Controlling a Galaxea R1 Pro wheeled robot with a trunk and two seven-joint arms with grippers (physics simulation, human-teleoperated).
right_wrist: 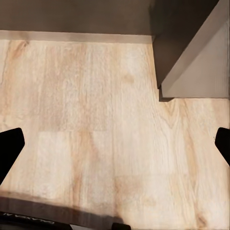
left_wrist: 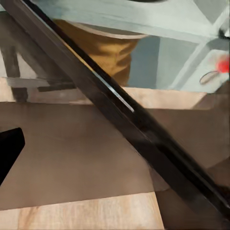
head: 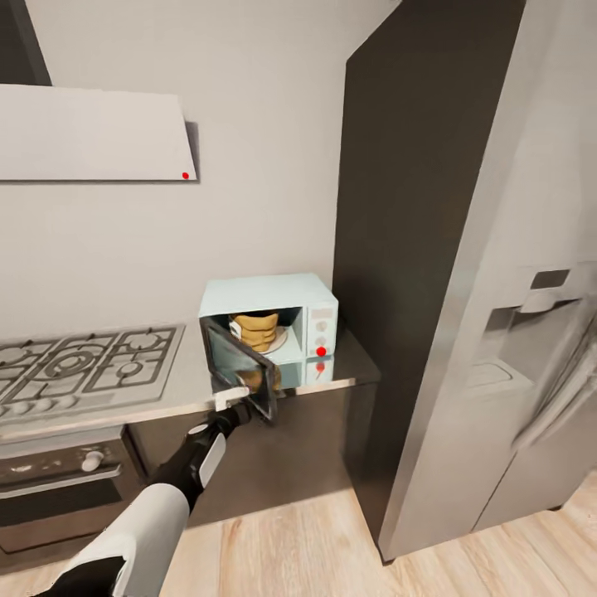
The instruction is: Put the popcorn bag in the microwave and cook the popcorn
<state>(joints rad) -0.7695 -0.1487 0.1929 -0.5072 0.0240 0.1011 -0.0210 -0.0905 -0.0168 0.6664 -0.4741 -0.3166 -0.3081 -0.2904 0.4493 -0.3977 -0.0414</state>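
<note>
Here I am at the counter (head: 348, 361), and the microwave (head: 269, 294) sits just left of centre in the head view, pale blue, door swung wide toward me. Inside the cavity stands the popcorn bag (head: 254, 330), tan and wrinkled, upright on the white plate (head: 278, 340). Its reflection shows in the glossy counter below.

My left jaws (head: 235, 400) are at the lower edge of the open microwave door (head: 240, 365), white fingertip against the dark frame near its bottom corner. Whether they pinch the door or just press on it, I cannot tell. In the left wrist view the door's dark edge cuts diagonally across the frame, the bag (left_wrist: 105, 50) showing tan at the upper middle behind it, and a red reflection (left_wrist: 223, 64) glowing at the upper right in the glossy counter.

In the right wrist view, my right jaws (right_wrist: 115, 143) hang over the wooden floor (right_wrist: 96, 120), spread wide, one black fingertip (right_wrist: 9, 146) at the left edge and the other at the right edge, nothing between them.

At the left of the head view lies the gas hob (head: 83, 365) with the oven (head: 62, 477) beneath, the range hood (head: 91, 133) above, and the steel fridge (head: 514, 348) fills the right side.
</note>
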